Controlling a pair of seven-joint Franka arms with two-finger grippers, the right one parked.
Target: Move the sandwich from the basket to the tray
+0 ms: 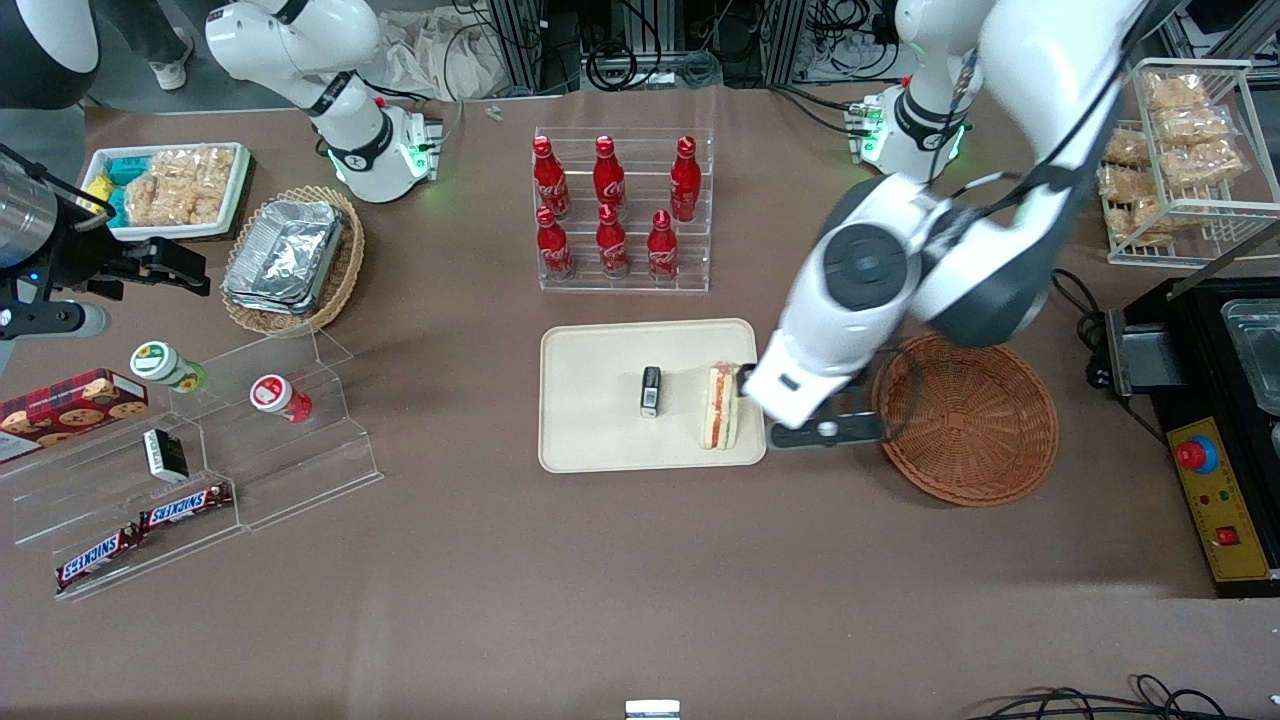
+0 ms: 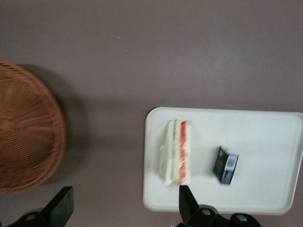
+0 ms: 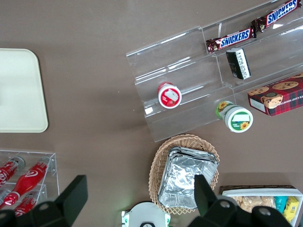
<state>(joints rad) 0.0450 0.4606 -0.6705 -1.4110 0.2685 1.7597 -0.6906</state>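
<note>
Covering the whole frame, a brown table [image 1: 620, 600] carries the tray [image 1: 600, 440] with the sandwich [image 1: 722, 405]; the gripper [image 2: 124, 208] hovers above, fingers apart, beside the basket [image 1: 975, 425].

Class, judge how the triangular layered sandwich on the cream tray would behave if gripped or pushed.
The triangular layered sandwich probably squashes easily: soft bread, stacked fillings. Standing on edge on the cream tray, it may topple if nudged. The open claw hovers above it.

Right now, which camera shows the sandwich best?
The left wrist view: the sandwich lies unobstructed on the tray, filling layers visible, with the open gripper clear of it. The front view shows it partly covered by the arm; the right wrist view misses it.
</note>
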